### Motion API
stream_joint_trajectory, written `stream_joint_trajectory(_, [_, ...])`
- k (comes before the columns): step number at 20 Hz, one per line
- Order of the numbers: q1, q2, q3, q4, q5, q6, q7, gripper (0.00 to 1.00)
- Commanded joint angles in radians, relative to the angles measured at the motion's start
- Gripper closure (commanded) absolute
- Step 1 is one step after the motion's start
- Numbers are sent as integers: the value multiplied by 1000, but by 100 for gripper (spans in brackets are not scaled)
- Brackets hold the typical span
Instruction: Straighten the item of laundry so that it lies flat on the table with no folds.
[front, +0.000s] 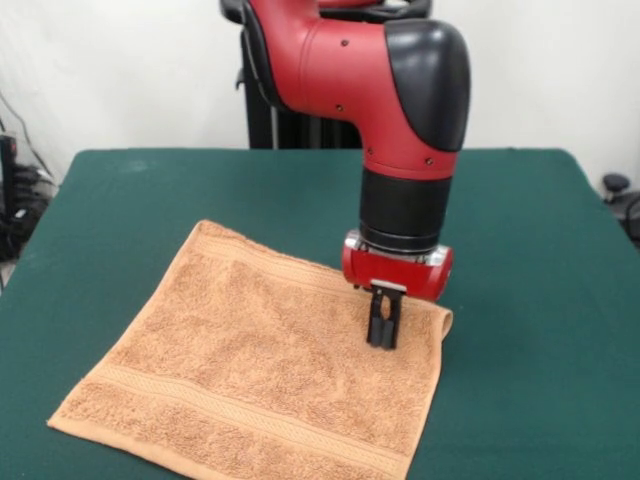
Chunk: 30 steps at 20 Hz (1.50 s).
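Note:
The item of laundry (260, 370), an orange-tan terry towel with woven band stripes near its far and near edges, lies spread on the dark green table (540, 300). Most of it is flat. Its far right corner (444, 320) curls up slightly in a small roll. My gripper (383, 343) comes straight down from the red and black arm onto the towel just left of that corner. Its black fingers (376, 322) stand close together, with their tips pressed into the cloth but not pinching it. The towel's near edge runs to the bottom of the picture.
Green tabletop shows on all sides of the towel, widest to the right and behind. The arm's pedestal (290, 125) stands at the far edge. Cables and dark equipment (15, 190) sit off the table's left side, and a small dark object (617, 185) off its right.

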Motion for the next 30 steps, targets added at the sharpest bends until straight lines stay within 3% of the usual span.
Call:
stream_joint_trajectory(1, [29, 112, 115, 107, -18, -63, 241, 100])
stream_joint_trajectory(7, [99, 115, 75, 107, 30, -56, 261, 100])
stream_joint_trajectory(11, [104, 83, 101, 152, 46, -52, 297, 100])
stream_joint_trajectory(18, [100, -52, 160, 313, 84, -36, 381, 100])
stream_joint_trajectory(22, [91, -117, 159, 356, 104, 15, 354, 100])
stream_joint_trajectory(30, [36, -162, 203, 443, 73, -6, 321, 100])
